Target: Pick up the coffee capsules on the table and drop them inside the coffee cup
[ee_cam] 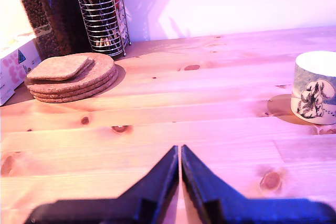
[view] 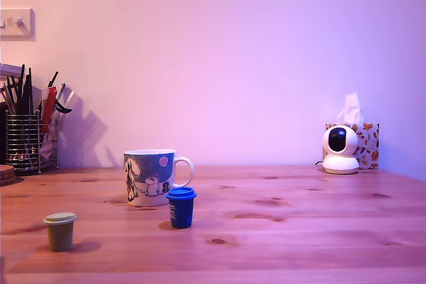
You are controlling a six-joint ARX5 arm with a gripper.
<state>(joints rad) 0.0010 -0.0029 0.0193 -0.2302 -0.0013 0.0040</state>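
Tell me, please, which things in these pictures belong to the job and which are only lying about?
For the job:
- olive-green tapered capsule
- dark blue tapered capsule
- white ceramic mug with cartoon print
- black gripper, shut, holding nothing

Only lying about:
- wire-mesh pen holder
- stack of round cork coasters
- small white camera
- leaf-patterned tissue box

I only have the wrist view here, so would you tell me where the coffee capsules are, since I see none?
Observer: In the exterior view, the blue capsule stands just in front of the coffee cup, towards its handle side.
Operator: And the other one?
Observer: The olive-green capsule stands apart, nearer the camera, towards the exterior view's left.
Operator: Is the arm visible near them?
Observer: No, the exterior view shows no arm at all; only your view shows the gripper, fingertips together, holding nothing.
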